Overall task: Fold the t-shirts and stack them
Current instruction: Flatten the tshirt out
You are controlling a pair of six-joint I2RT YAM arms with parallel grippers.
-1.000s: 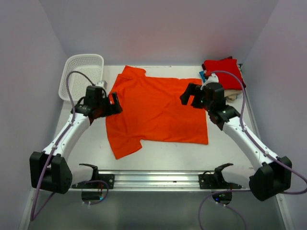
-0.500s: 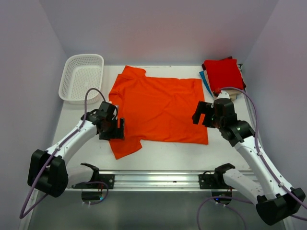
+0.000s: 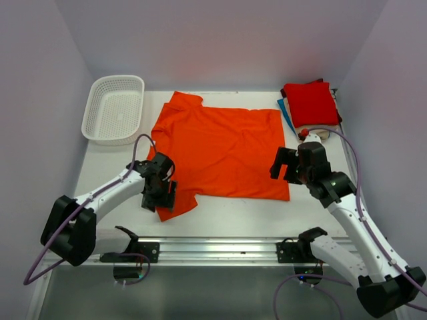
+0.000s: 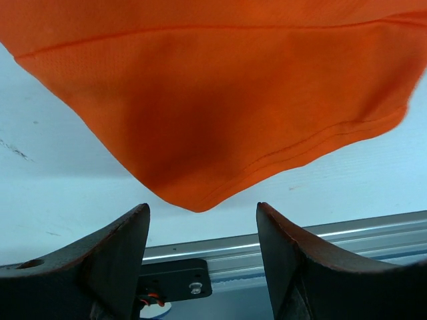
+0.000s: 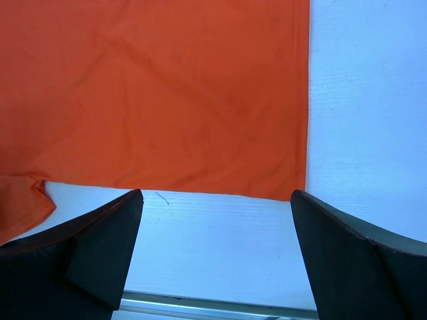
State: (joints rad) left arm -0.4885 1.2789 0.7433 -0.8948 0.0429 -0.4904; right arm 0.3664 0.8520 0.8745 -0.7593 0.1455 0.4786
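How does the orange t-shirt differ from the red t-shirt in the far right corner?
The orange t-shirt lies spread open on the table; the red t-shirt is folded into a square. The orange t-shirt covers far more area than the red one. The orange one lies directly on the table, the red one on a blue folded piece. Both are plain.

Top view high, wide; wrist views close, downward, sharing orange t-shirt (image 3: 220, 150).

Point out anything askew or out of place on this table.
Nothing is spilled or damaged. At the far right, a blue edge and a beige corner poke out untidily from under the red t-shirt. The orange t-shirt lies flat, mildly wrinkled.
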